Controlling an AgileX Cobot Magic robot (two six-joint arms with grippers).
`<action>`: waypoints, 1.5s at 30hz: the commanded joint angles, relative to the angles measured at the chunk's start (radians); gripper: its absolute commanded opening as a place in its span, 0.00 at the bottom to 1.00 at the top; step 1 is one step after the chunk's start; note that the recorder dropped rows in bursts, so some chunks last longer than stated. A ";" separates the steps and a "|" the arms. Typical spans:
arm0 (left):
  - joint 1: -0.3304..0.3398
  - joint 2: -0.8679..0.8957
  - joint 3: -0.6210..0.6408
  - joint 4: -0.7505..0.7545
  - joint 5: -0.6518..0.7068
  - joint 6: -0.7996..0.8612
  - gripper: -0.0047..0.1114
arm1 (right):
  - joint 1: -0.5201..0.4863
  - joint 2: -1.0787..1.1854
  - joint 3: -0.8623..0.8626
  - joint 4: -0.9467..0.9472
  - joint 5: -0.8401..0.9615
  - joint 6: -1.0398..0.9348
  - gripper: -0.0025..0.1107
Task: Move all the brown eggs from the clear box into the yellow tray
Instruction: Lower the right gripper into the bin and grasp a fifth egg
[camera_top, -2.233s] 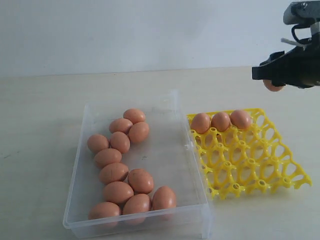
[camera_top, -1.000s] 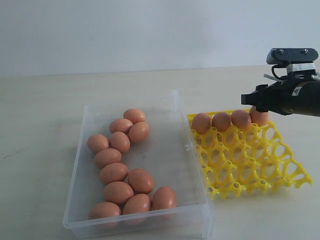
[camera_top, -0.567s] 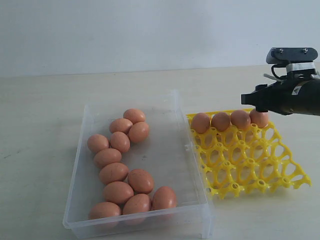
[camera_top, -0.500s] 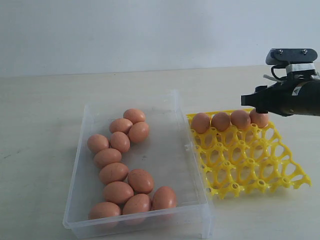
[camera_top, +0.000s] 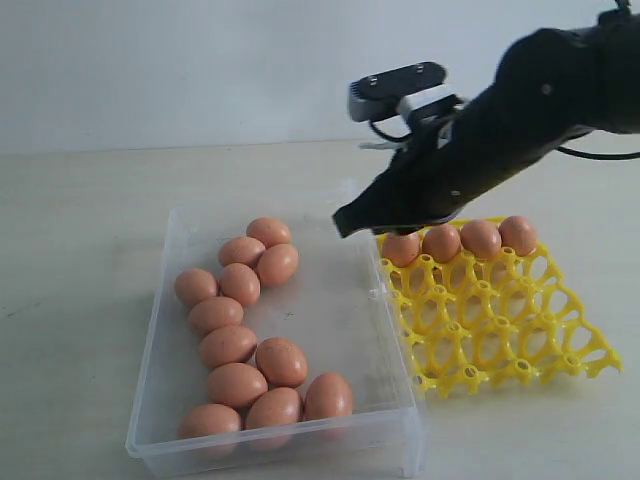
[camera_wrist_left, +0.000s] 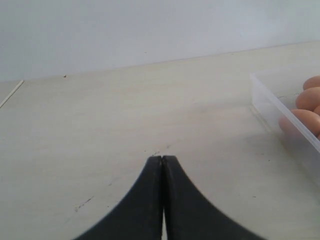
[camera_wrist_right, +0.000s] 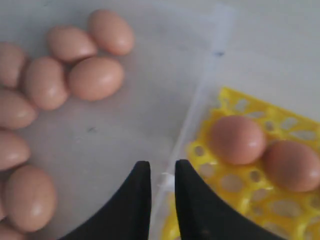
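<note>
Brown eggs (camera_top: 227, 346): I count twelve in the clear box (camera_top: 270, 452), lying on their sides with long axes pointing every way; four sit in the yellow tray (camera_top: 500, 335), far row. Only the left wrist view shows my left fingers (camera_wrist_left: 147, 200), pressed together over the desk (camera_wrist_left: 100, 115); right fingers (camera_wrist_right: 137, 200) slightly apart, empty, above the box wall

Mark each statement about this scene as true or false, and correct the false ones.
1. The yellow tray holds four brown eggs. True.
2. The right gripper holds an egg. False: its jaws stand slightly apart with nothing between them.
3. The left gripper is shut. True.
4. The clear box is empty. False: twelve eggs lie in it.
</note>
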 joint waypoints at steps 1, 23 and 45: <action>-0.001 0.001 -0.004 0.001 -0.014 -0.006 0.04 | 0.090 0.077 -0.104 0.112 0.175 -0.082 0.22; -0.001 0.001 -0.004 0.001 -0.014 -0.006 0.04 | 0.240 0.388 -0.328 0.098 0.270 -0.089 0.49; -0.001 0.001 -0.004 0.001 -0.014 -0.006 0.04 | 0.240 0.498 -0.355 0.059 0.274 -0.086 0.48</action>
